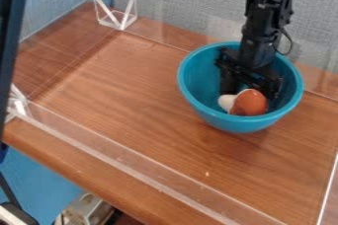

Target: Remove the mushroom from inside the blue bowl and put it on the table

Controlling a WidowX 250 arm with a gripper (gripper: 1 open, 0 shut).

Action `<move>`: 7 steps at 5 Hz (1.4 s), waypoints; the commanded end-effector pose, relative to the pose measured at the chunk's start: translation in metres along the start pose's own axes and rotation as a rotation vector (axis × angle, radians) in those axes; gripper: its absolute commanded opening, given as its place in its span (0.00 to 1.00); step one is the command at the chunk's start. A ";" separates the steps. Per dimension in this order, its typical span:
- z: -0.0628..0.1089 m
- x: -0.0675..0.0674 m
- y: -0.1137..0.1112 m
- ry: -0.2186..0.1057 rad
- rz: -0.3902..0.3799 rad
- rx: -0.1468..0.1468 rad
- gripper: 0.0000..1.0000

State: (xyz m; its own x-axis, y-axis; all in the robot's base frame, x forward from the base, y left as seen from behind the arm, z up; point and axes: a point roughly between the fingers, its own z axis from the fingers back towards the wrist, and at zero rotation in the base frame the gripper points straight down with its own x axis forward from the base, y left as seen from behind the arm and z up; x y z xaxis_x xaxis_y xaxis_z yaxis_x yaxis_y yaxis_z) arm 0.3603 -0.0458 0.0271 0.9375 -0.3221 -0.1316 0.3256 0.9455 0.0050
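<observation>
The mushroom [247,102] lies on its side at the bottom of the blue bowl [203,96], its reddish-brown cap toward the right and its cream-white stem end toward the left. It rests near the middle of the bowl's floor, a little toward the near side.

The gripper [251,81] hangs straight down into the bowl from above, its black fingers reaching down just behind and over the mushroom. The fingers seem to stand on either side of the cap, but they merge into one dark shape here, so I cannot tell whether they are parted, closed, or pinching the mushroom.

The bowl sits on the table [119,101] toward its far right part, close to the right edge. The rest of the reddish wood-grain top stretches to the left and near side. Low clear acrylic walls [79,135] run along the table's edges, and a small clear triangular bracket [117,14] stands at the far left corner.
</observation>
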 end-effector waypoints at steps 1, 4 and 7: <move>0.007 -0.003 0.009 -0.028 0.022 0.005 0.00; 0.025 -0.009 0.008 -0.059 0.025 -0.003 0.00; 0.043 -0.015 0.009 -0.087 0.034 -0.010 0.00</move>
State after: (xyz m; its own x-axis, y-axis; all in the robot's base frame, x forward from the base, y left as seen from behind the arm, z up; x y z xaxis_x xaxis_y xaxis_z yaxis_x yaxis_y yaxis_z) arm 0.3480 -0.0391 0.0413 0.9452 -0.2992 -0.1305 0.2995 0.9539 -0.0178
